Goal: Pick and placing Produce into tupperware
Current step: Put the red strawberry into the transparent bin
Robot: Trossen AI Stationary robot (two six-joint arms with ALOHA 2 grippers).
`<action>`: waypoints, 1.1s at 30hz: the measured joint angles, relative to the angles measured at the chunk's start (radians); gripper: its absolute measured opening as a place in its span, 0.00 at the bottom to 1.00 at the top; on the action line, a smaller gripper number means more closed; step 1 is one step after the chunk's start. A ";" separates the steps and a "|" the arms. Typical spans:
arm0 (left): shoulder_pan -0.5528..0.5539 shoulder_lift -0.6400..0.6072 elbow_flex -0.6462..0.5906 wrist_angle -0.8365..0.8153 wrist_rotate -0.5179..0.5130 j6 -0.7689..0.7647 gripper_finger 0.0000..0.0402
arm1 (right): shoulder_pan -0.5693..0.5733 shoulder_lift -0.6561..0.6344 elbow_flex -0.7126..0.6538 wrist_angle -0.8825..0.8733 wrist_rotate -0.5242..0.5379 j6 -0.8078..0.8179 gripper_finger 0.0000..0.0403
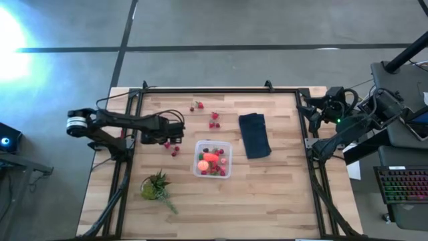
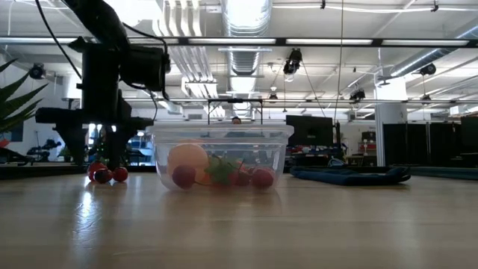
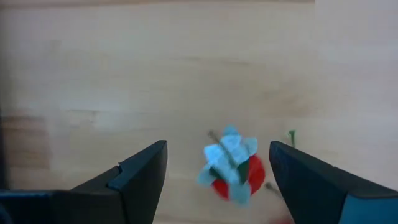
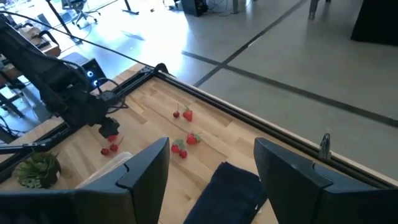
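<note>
Fingers of the left gripper stood apart, straddling one strawberry with a pale leafy cap that lay on the table, untouched by either finger. Left gripper was low over the left half of the table, between the left edge and the box. Loose cherries lay just beside it; further strawberries lay scattered toward the far edge. Clear plastic box sat near the table's middle, holding a peach ball, a long orange-red piece and several berries. Dark folded cloth lay right of the box. Green leafy bunch lay toward the near left corner. Right gripper, fingers apart and empty, waited raised over the table's right end.
</note>
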 joint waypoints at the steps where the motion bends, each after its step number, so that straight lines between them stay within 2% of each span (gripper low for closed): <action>1: 0.000 0.007 -0.009 0.026 -0.001 0.000 0.67 | 0.000 0.000 0.000 0.000 0.000 0.000 0.56; 11: 0.000 0.090 -0.018 0.071 0.004 0.001 0.66 | 0.000 0.000 0.000 0.000 -0.001 0.003 0.56; 23: -0.001 0.098 -0.016 0.086 0.005 0.008 0.42 | 0.000 0.000 0.000 0.000 -0.001 0.004 0.56; 33: -0.001 0.098 -0.008 0.086 0.006 0.029 0.32 | 0.000 0.000 0.000 0.000 -0.012 -0.001 0.56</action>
